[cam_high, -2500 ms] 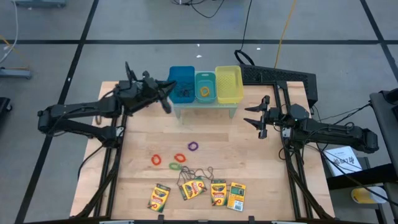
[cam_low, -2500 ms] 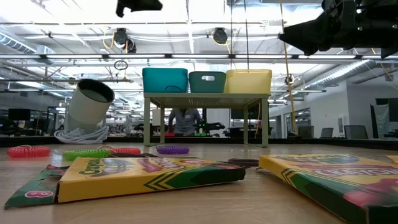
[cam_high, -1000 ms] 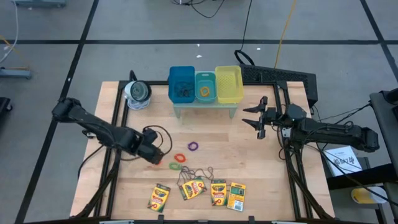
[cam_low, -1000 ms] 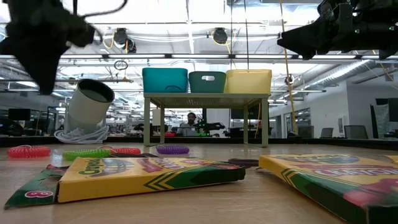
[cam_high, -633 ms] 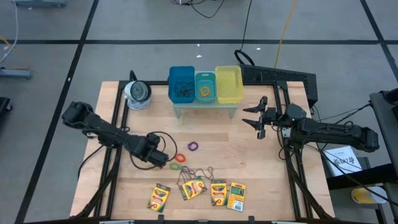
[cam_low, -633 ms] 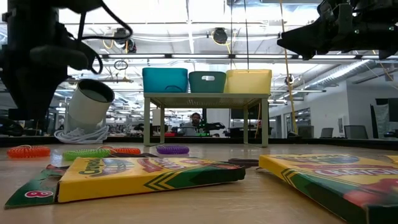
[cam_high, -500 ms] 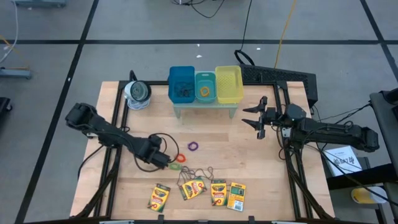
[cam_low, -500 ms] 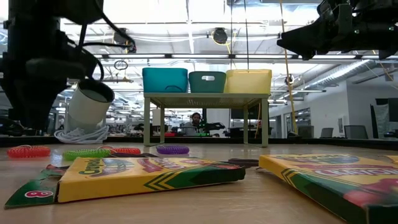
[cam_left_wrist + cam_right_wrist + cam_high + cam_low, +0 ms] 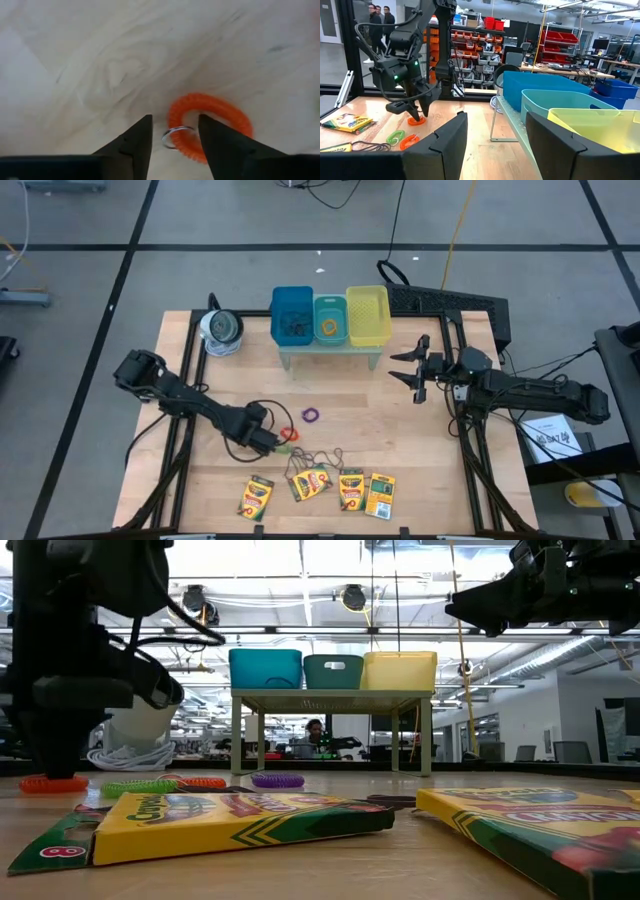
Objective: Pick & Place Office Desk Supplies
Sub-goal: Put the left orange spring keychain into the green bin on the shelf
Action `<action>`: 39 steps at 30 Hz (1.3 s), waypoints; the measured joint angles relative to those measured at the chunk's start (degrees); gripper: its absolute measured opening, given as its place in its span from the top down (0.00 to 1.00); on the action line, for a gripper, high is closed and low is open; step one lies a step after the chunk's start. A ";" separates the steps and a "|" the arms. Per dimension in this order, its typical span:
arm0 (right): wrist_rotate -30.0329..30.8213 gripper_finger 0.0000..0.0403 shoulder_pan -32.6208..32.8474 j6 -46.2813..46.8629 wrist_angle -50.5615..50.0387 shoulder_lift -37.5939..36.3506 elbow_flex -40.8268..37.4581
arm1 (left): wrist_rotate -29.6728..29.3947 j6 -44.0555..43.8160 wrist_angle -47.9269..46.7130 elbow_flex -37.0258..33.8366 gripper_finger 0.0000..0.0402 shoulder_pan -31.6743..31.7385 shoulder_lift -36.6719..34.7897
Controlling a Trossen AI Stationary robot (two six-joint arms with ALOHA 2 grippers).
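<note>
Descent of the left gripper [image 9: 171, 134] from the bins has been completed; its fingers are parted astride an orange band [image 9: 210, 125] at the high view's lower centre-left, ungripped. Right gripper [image 9: 413, 369] is held open, mid-right.

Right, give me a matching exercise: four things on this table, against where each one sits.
1. small orange coiled ring band
2. round silvery-white roll
3. four flat yellow-and-green crayon boxes
4. yellow plastic bin

A. by the table's far left corner
B. rightmost of three bins on the stand
C. under the left gripper
D. in a row along the table's near edge

Pairs: 1-C, 2-A, 3-D, 4-B
</note>
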 joint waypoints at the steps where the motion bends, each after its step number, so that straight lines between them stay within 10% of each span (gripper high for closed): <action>1: 0.00 0.52 0.00 0.01 0.01 0.00 0.00 | 0.58 -0.22 1.21 -0.81 0.60 0.00 -0.22; 21: 0.04 0.52 0.00 0.15 0.06 0.00 0.00 | 3.02 6.77 10.47 -4.68 0.96 3.67 -4.98; 28: 0.07 0.52 0.00 0.17 0.31 0.00 0.00 | -7.96 10.84 15.82 -4.57 0.96 5.01 -13.84; 39: -0.13 0.52 0.04 1.74 2.88 1.95 0.00 | -26.54 51.26 52.74 -4.44 0.95 8.17 -19.16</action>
